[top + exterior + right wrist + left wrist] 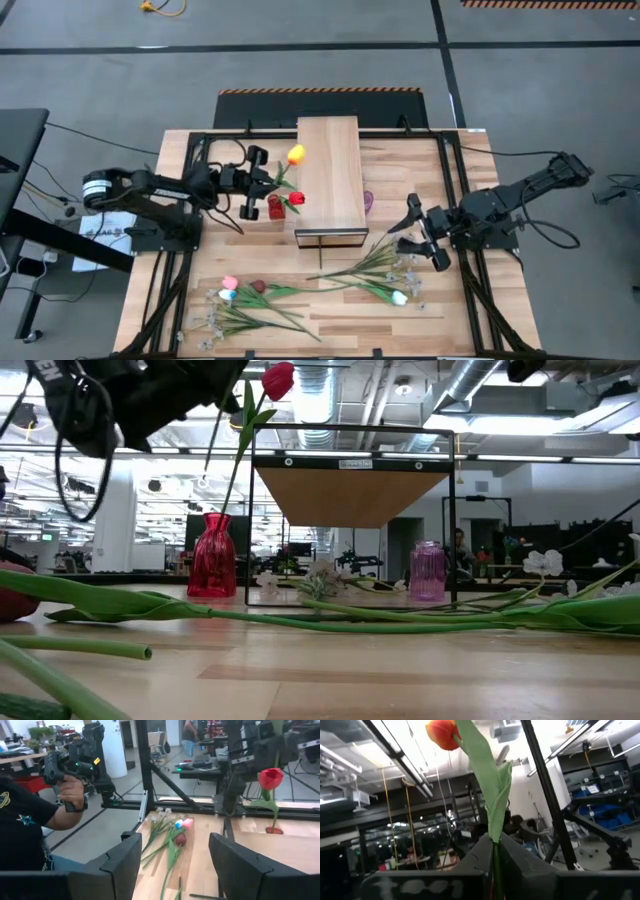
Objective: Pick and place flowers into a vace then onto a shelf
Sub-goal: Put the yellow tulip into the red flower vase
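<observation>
My left gripper (266, 184) hangs left of the shelf (328, 175), shut on a yellow-orange tulip (296, 154) whose head (442, 732) rises past the fingertips. Just near of it, a red tulip (295, 198) stands with its stem in a red vase (213, 555). A purple vase (427, 570) stands by the shelf's right side. More flowers (300, 295) lie flat on the table's near part. My right gripper (408, 228) hangs open right of the shelf, with nothing between its fingers (122, 862). My left gripper pinches the tulip's green stem (496, 851) between its two fingers, just below the long leaf. The fingers come from the table's left, slanting upward, roughly along the stem. The tulip is lifted clear, its head up beyond the fingertips. The gripper hides the stem's lower end.
The shelf's black frame (452, 520) stands between the two vases. A person (30, 820) stands beyond the table's near-left side, holding a hand controller. Bare wood shows between the shelf and the lying flowers.
</observation>
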Robot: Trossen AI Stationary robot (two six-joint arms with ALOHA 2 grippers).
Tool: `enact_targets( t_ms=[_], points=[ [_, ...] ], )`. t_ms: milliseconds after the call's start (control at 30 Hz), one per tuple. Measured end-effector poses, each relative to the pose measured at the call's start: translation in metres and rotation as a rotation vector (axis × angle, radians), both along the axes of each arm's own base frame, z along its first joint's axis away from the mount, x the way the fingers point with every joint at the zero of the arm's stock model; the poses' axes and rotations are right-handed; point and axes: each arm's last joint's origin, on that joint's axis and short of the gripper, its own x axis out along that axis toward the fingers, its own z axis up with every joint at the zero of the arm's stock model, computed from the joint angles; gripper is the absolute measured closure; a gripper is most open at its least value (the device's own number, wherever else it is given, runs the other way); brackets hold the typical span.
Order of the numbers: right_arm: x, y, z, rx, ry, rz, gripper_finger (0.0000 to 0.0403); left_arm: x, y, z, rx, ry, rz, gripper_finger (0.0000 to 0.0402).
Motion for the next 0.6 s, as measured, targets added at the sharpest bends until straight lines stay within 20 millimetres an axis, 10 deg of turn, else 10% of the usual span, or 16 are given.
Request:
enact_targets(
  t_ms=[600],
  points=[
    [0.009, 0.007, 0.009, 0.077, -0.108, 0.014, 0.0178, 0.005, 0.002, 0.0, -0.017, -0.001, 0.02, 0.04]
  ],
)
